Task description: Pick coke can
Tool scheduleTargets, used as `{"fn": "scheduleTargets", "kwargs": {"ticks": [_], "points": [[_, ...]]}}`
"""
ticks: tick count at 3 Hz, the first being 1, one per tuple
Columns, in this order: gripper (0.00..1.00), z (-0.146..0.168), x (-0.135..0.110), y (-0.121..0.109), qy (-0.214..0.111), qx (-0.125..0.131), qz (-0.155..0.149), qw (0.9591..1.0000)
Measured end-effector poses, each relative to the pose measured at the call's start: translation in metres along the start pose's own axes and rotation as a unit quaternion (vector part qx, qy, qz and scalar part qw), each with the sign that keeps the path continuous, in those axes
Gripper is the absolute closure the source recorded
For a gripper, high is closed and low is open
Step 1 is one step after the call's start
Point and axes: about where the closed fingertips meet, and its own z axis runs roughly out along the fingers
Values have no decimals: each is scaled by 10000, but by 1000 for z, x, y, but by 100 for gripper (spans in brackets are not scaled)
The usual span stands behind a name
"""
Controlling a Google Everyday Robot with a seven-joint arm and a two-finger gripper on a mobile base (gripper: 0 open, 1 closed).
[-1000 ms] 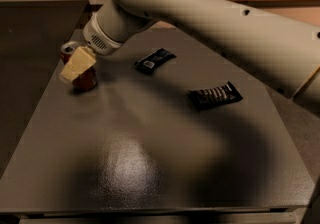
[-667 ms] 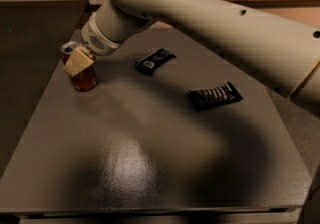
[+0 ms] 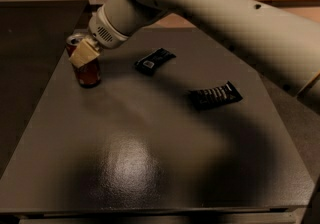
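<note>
The coke can [image 3: 89, 74], red with a silver top, is at the far left of the dark table [image 3: 150, 158]. My gripper [image 3: 81, 57] reaches down from the big white arm [image 3: 210, 13] and is shut on the can's upper part. One cream fingertip pad [image 3: 84, 53] lies across the can's front; the other finger is hidden behind the can. The can leans slightly, and its base is at or just above the table top.
Two flat black snack wrappers lie on the table: one [image 3: 154, 61] at the middle back, one [image 3: 215, 95] to the right. The table's left edge runs close to the can. A darker surface [image 3: 30, 43] lies to the left.
My gripper has moved slightly up, and the can has shifted with it.
</note>
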Motion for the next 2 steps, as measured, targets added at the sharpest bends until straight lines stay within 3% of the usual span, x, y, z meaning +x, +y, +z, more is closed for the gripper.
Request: {"fn": "scheduleTargets", "kwargs": {"ticks": [1, 2], "points": [[100, -31, -14, -1, -99, -123, -177, 9997], [100, -61, -31, 1, -66, -201, -476, 9986]]}}
